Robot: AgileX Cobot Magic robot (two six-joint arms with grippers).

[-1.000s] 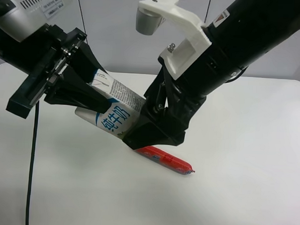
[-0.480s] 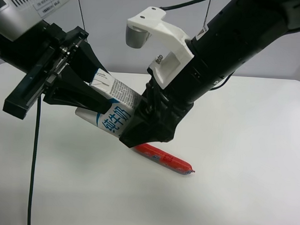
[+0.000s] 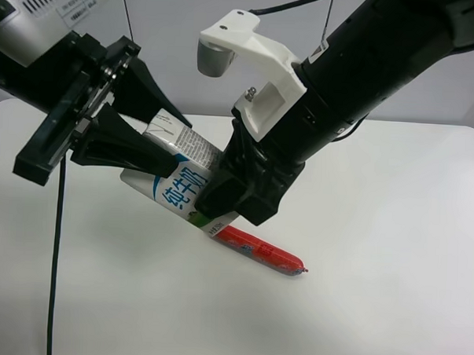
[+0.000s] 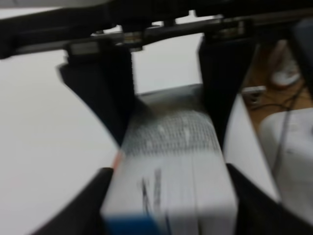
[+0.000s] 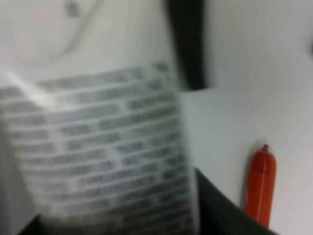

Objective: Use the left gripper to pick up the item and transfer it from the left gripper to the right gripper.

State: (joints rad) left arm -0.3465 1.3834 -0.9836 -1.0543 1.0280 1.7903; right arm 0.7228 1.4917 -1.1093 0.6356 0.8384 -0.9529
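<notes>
The white milk carton with blue characters hangs tilted above the table, bridged between both grippers. My left gripper, on the arm with the grey-white labelled box, has its pointed fingers around the carton's top end. In the left wrist view the carton sits between both fingers, touching them. My right gripper, under the white bracket, is shut on the carton's lower end, and the green-and-white edge pokes out below it. The right wrist view shows the carton's printed side very close and blurred.
A long red sausage lies on the white table just below the right gripper. It also shows in the right wrist view. A black cable hangs from the left arm down to the table's near left.
The right arm came in toward the carton and took hold of its lower end. The carton hardly moved, but its green-and-white edge now shows as the right fingers have closed. The left gripper tilted a little.
</notes>
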